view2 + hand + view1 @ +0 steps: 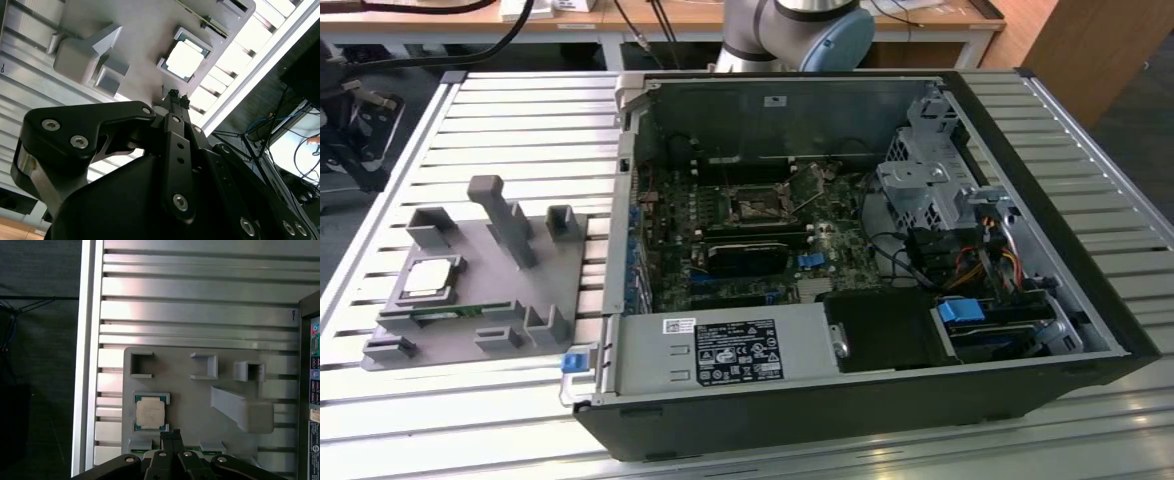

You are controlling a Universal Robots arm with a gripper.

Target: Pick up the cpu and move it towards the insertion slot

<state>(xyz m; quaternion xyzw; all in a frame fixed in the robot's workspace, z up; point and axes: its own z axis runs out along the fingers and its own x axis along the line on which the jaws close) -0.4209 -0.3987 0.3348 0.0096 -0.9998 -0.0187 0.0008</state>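
— Whereabouts of the cpu [431, 278]?
— Lying flat in a recess of the grey fixture [474, 288], on the exterior view's left of the open computer case [854, 412]; well apart from the insertion slot [758, 205] inside it.
— Any writing?
— Printed white label [736, 352] on the power supply [654, 356], left unread.
— Gripper [170, 434]?
— Hovering over the fixture just beside the cpu, aimed down, fingertips pinched together, holding nothing.

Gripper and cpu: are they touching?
Apart. In the exterior view the cpu lies uncovered in the fixture; in the second wrist view bare fixture shows between it and the gripper.
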